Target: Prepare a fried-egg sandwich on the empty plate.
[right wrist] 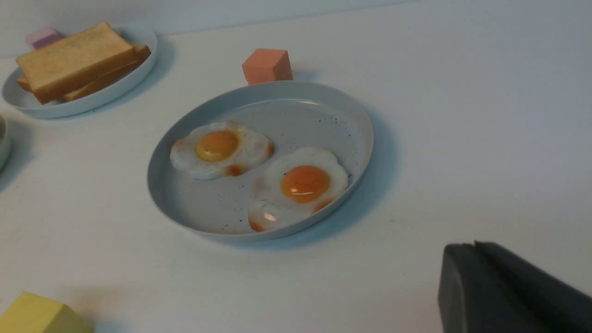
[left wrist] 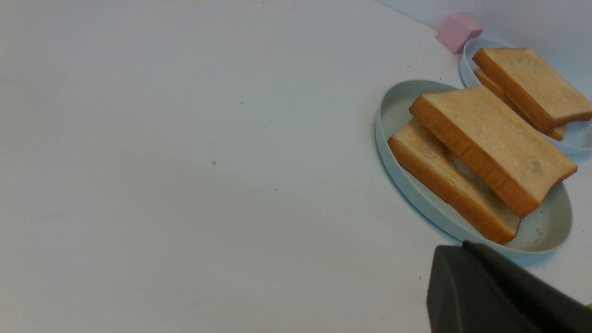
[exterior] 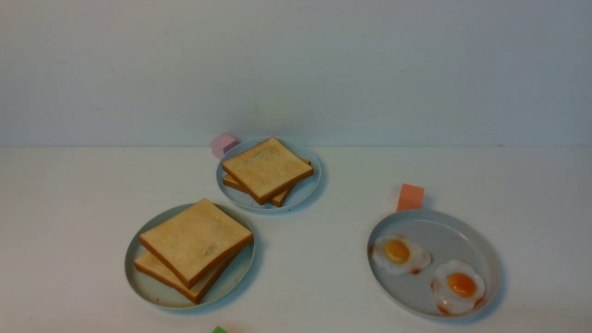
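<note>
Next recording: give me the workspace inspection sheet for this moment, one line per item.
Surface: white table, a few small specks, otherwise clean.
Job's things: fried-egg sandwich on the mint-green plate, slices askew, a bit of egg white showing between them in the left wrist view.
Clutter: two spare toast slices on a blue-grey plate; two fried eggs on a grey plate; pink block, orange block, yellow block, a green object at the near edge.
Grippers: left gripper and right gripper shut, empty, clear of the plates.
Cables: nothing seen.
Surroundings: plain pale wall.
</note>
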